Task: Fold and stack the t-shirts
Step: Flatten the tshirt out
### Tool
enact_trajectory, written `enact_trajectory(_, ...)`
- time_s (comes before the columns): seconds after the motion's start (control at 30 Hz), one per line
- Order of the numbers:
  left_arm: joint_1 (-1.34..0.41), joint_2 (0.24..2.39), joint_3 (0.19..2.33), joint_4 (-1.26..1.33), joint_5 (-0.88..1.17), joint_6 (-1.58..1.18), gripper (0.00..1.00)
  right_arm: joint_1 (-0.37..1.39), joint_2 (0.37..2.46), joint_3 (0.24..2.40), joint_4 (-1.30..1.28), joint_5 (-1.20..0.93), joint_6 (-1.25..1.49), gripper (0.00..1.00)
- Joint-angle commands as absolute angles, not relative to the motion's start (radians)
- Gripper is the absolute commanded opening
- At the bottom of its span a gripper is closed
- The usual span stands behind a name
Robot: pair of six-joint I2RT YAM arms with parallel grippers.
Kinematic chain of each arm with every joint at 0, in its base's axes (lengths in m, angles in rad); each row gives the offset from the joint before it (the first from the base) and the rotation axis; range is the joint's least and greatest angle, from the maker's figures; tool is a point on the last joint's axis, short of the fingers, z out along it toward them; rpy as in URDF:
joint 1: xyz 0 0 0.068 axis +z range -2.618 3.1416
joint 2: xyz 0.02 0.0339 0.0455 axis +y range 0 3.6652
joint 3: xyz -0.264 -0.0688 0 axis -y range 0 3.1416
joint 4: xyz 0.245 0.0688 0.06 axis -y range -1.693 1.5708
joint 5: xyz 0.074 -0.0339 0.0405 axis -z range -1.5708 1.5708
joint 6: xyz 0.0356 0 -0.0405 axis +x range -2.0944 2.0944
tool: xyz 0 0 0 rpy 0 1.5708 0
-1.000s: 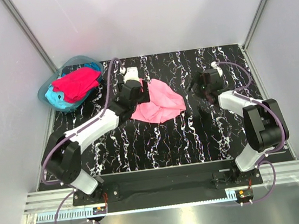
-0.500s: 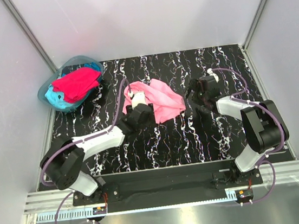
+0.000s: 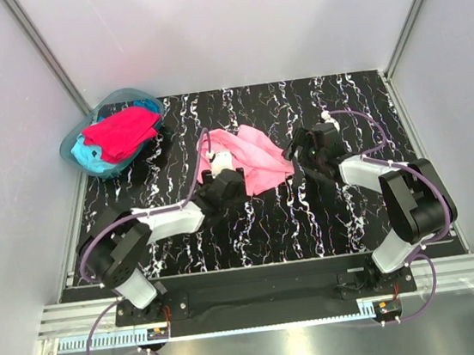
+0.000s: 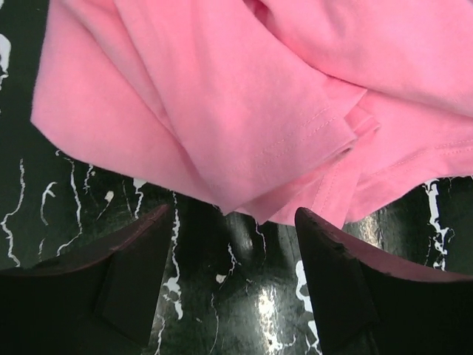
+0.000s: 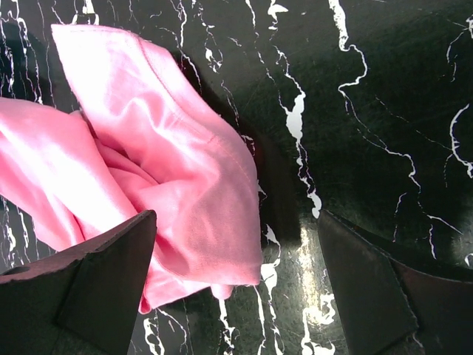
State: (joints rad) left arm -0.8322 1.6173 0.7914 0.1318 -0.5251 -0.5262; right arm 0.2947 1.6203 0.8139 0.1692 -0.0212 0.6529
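A crumpled light pink t-shirt (image 3: pixel 256 159) lies on the black marbled table (image 3: pixel 269 225), near its middle. My left gripper (image 3: pixel 223 179) is low at the shirt's near-left edge and open. In the left wrist view the pink hem (image 4: pixel 244 148) lies just beyond the left gripper (image 4: pixel 233 216), with bare table between the fingers. My right gripper (image 3: pixel 300 157) is open at the shirt's right edge. In the right wrist view a fold of the shirt (image 5: pixel 185 185) lies inside the span of the right gripper (image 5: pixel 236 218), by its left finger (image 5: pixel 111 274). A crimson t-shirt (image 3: pixel 121 131) and a turquoise one (image 3: pixel 87 153) lie in the tub.
The translucent blue-green tub (image 3: pixel 74 137) stands at the table's far left corner. Grey walls close in the table on the left, back and right. A metal rail (image 3: pixel 260 296) runs along the near edge by the arm bases.
My left gripper has drawn back from the shirt's far-left side to its near-left edge. The right gripper has moved left up to the shirt's right edge. The pink shirt lies as it did before.
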Motion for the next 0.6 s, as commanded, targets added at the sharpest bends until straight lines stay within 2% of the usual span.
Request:
enact_trajectory(0.0, -0.833, 1.655, 0.811, 0.268, -0.554, -0.486, 0.73, 0.307, 1.594, 0.811, 0.210, -0.035, 0.657, 0.98)
enact_trajectory(0.33, -0.804, 1.755, 0.836, 0.345, -0.542, -0.479, 0.71, 0.305, 1.568, 0.798, 0.210, -0.031, 0.640, 0.97)
enact_trajectory(0.43, -0.792, 1.772, 0.851, 0.351, -0.543, -0.465, 0.63, 0.305, 1.572, 0.795, 0.212, -0.029, 0.641, 0.97)
enact_trajectory(0.47, -0.788, 1.773, 0.860, 0.353, -0.548, -0.451, 0.57, 0.305, 1.572, 0.793, 0.213, -0.028, 0.640, 0.98)
enact_trajectory(0.57, -0.788, 1.778, 0.876, 0.345, -0.566, -0.426, 0.49, 0.305, 1.582, 0.795, 0.219, -0.032, 0.640, 0.97)
